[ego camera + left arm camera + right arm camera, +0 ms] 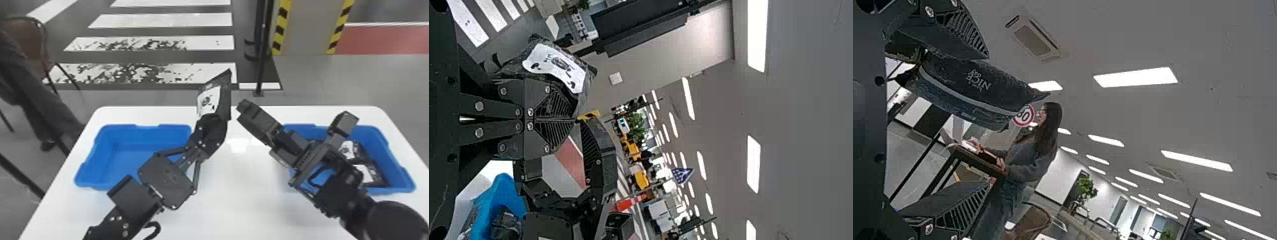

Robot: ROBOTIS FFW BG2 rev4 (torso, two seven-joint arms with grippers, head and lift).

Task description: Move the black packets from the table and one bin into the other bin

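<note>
In the head view, my left gripper (221, 118) is raised over the table between the two bins, shut on a black packet (224, 94) with a white label. The left wrist view has this gripper (560, 120) with its fingers together and the packet (560, 67) beside them. My right gripper (298, 115) stands open by the right bin (402, 182). In the right wrist view, the packet (973, 87) lies across the space of the right gripper (988, 120), nearer one finger. Black packets (367, 159) rest in the right bin. The left bin (127, 159) is blue too.
Both bins stand on a white table (245, 204), one at each side. Each forearm reaches over part of its bin. A black post (262, 63) rises from the floor beyond the table, and a chair (28, 44) stands at the far left.
</note>
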